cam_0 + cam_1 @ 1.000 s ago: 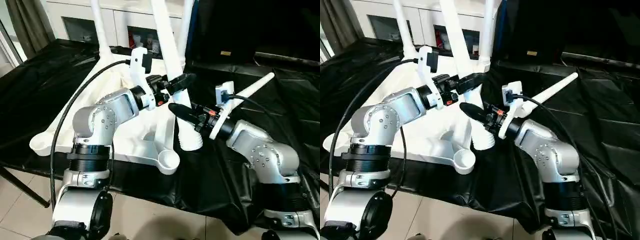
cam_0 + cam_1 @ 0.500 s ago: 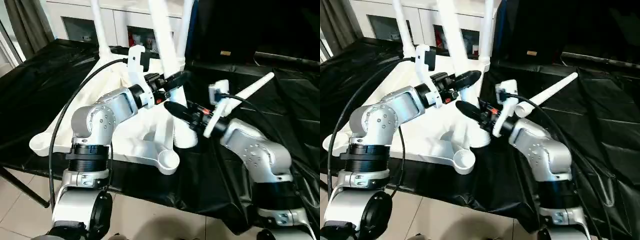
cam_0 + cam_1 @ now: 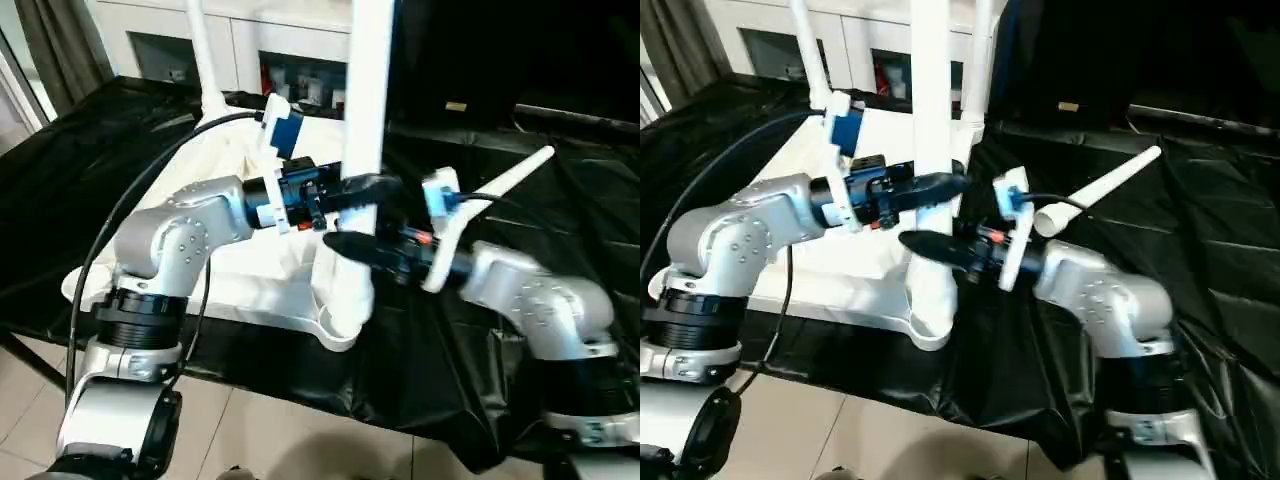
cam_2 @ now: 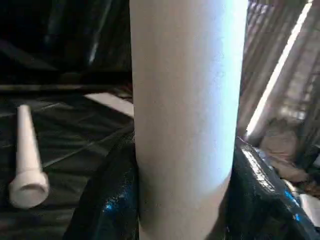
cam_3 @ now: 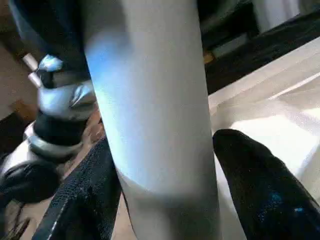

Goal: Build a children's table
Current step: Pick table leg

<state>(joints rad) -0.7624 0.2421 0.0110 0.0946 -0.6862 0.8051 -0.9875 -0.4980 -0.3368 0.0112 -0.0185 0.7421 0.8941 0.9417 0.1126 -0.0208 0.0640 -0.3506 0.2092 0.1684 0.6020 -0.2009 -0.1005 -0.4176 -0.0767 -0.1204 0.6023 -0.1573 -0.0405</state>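
Children's table top (image 3: 250, 270) lies upside down on the black-covered table (image 3: 90, 140), and a white leg (image 3: 362, 130) stands upright in its near corner socket (image 3: 340, 325). The left gripper (image 3: 372, 187) clasps this leg from one side, and the right gripper (image 3: 345, 245) grips it just below. Another leg (image 3: 500, 185) lies loose on the cloth beside the right arm.

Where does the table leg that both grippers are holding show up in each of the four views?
Left eye: held leg upright at centre, base over near corner socket.
Right eye: left of centre.
Left wrist: thick white column, centre.
Right wrist: column, centre.
Shared landmark: spare leg lying on black cloth.
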